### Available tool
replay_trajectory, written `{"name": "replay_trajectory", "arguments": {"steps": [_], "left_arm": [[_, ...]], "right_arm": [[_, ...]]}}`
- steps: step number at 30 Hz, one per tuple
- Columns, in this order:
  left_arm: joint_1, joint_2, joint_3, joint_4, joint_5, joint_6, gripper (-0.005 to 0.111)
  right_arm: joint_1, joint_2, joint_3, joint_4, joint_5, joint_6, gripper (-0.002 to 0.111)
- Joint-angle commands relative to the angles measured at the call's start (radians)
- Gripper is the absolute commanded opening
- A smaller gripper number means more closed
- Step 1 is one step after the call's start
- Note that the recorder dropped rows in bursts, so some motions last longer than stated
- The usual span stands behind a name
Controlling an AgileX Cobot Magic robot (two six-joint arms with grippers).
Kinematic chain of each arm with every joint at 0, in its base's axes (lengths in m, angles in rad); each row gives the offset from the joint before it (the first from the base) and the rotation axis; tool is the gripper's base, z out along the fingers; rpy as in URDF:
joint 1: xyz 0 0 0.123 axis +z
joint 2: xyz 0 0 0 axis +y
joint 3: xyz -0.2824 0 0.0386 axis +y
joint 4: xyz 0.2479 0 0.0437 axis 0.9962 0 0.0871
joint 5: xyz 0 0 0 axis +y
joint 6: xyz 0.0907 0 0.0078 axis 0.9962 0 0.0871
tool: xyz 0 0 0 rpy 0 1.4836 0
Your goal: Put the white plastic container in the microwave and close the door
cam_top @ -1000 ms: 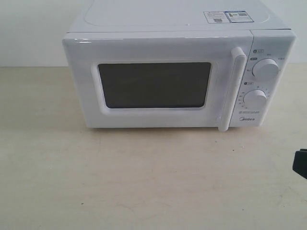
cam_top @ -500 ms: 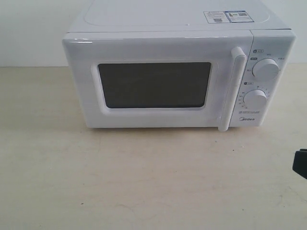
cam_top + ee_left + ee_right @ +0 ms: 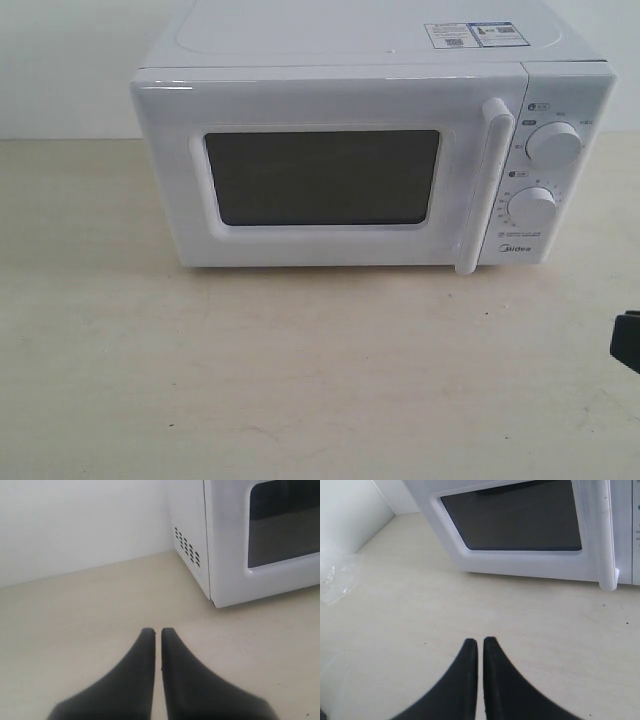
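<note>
The microwave (image 3: 372, 105) sat squarely on the worktop (image 3: 300, 380) with its door (image 3: 322, 178) fully shut. Its tall bar handle (image 3: 484, 185) lay flat against the front, so nothing could go inside until that door was pulled open.

The left gripper (image 3: 157, 632) hung low over bare worktop off the vented side of the oven. Its fingers were pressed together and held nothing. The right gripper (image 3: 480, 642) was likewise clenched and empty, poised above the worktop in front of the door with the handle ahead of it. That placement suited a reach for the handle, but the task looked to be already finished.

The white plastic container did not show plainly in any view. A crinkled translucent patch (image 3: 335, 577) lay on the worktop at the edge of the right wrist view, well away from the oven. It looked to be only loose film, though it was too cropped and pale to tell. Neither gripper was near it.

Because the handle is a smooth upright bar, the fingers would have to part before hooking behind it.
</note>
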Motion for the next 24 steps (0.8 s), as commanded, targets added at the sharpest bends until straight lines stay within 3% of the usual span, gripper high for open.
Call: {"name": "replay_trajectory", "arguments": {"steps": [1, 10, 17, 24], "left_arm": [[0.003, -0.003, 0.002, -0.019, -0.001, -0.017, 0.004], [0.015, -0.003, 0.002, -0.019, -0.001, -0.017, 0.004], [0.144, -0.003, 0.002, -0.019, -0.001, -0.017, 0.004], [0.187, -0.003, 0.002, -0.019, -0.001, -0.017, 0.004]], "right_arm": [[-0.002, -0.003, 0.005, 0.002, -0.007, -0.004, 0.0], [-0.002, -0.003, 0.005, 0.002, -0.009, -0.004, 0.0], [-0.002, -0.003, 0.005, 0.002, -0.012, -0.004, 0.0], [-0.002, -0.003, 0.005, 0.002, -0.012, -0.004, 0.0]]}}
